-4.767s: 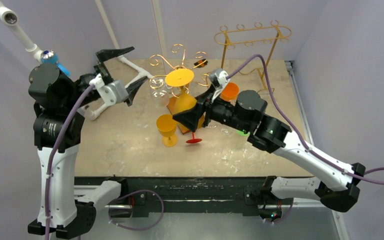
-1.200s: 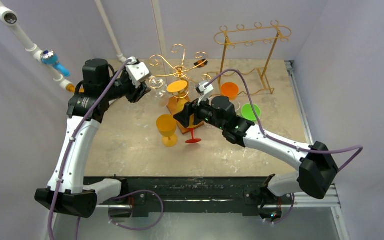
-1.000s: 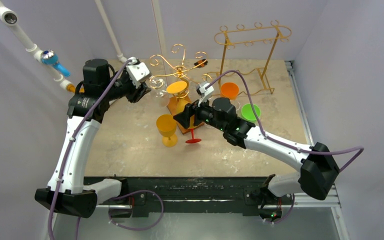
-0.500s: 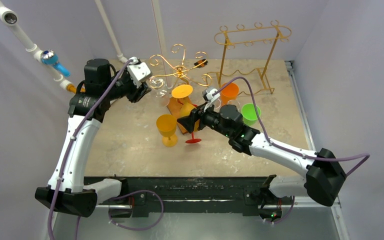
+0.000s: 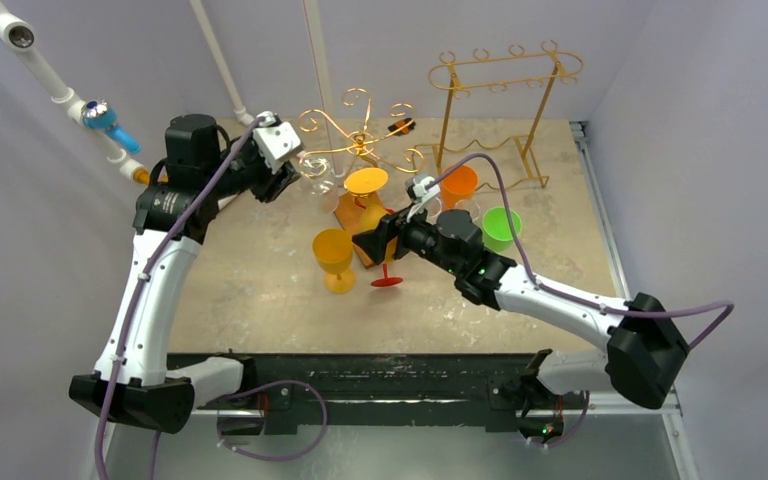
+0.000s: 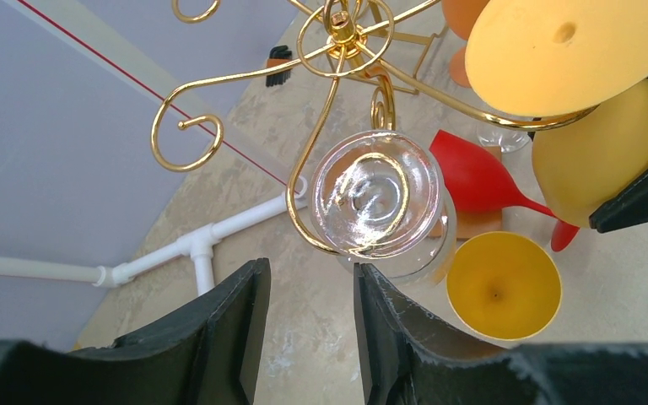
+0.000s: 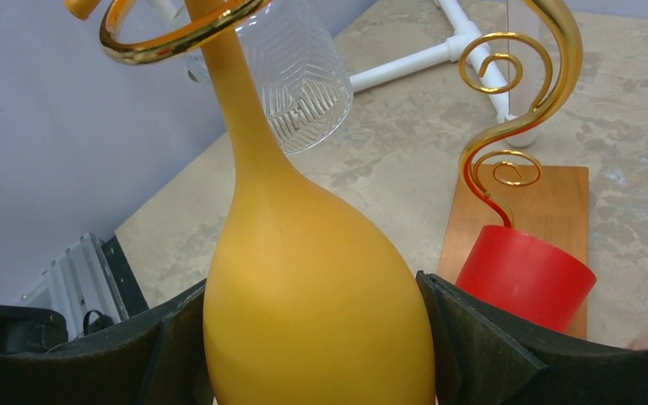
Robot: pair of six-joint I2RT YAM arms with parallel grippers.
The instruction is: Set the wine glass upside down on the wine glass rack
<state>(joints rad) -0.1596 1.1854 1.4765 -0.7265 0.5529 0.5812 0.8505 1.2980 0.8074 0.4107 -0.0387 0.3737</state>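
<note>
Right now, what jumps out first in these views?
The yellow-orange wine glass, upside down and gripped in the right pincer, its stem reaching a gold loop of the spiral rack mid-table. Beside it a clear glass hangs inverted on the rack, ahead of the open left pincer.

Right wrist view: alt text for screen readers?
An upside-down yellow-orange plastic wine glass fills the frame, its bowl gripped between the right hand's black fingers, its stem passing up through a gold wire rack loop. Behind it are a clear ribbed glass and a red plastic glass.
</note>
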